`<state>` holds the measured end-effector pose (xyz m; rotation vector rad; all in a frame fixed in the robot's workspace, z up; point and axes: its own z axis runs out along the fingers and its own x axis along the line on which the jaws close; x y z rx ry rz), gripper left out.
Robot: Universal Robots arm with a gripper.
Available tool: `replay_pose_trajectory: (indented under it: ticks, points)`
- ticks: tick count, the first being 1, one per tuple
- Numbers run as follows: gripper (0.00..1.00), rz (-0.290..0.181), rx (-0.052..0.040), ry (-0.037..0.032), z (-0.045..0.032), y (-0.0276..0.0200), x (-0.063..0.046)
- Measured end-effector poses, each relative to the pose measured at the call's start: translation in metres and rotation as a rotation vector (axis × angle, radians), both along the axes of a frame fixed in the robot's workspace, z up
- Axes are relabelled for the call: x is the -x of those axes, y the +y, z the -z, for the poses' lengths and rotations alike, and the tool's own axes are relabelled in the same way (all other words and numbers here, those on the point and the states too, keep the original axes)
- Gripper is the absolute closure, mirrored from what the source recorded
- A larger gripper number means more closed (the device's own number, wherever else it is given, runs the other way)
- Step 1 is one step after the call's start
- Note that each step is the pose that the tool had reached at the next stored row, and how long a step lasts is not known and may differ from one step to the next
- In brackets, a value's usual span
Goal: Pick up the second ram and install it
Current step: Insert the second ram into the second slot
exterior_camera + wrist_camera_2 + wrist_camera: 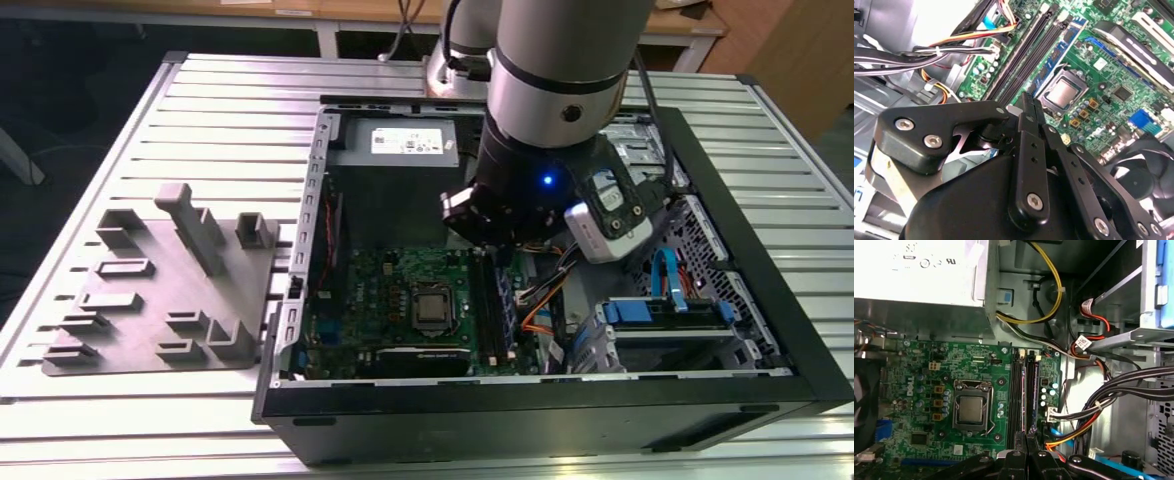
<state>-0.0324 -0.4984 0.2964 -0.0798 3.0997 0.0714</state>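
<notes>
We see the fingers (pixel 1018 460) pressed together, and nothing is visible between them. They hang low inside the open computer case (pixel 747 250), over the memory slots of the motherboard (pixel 929 365).

The second ram (pixel 1030 390) stands on its edge in one of the long black slots, beside the processor socket (pixel 973 410). In the first wrist view its near end lies just ahead of the fingertips. Whether they touch it, we cannot tell.

We judge this stick to be very light, thin and stiff, but easy to crack if it is bent or pushed at an angle. The small chips and the contact edge are delicate. The safe places to hold it are the two flat faces near the upper edge. Any pressing should go straight down on that edge.

The grey fixture plate (pixel 147 300) lies on the desk (pixel 80 420), right beside the case.
</notes>
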Motion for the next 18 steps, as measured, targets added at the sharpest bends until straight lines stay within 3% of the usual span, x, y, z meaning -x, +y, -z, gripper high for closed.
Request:
replay_pose_trajectory:
  ticks: [9, 18]
  points:
    - [0.92, -0.003, -0.0004, -0.0001, 0.0027, 0.0, 0.0]
    - [0.92, 0.001, 0.0, 0.0, 0.0176, -0.0001, 0.0]
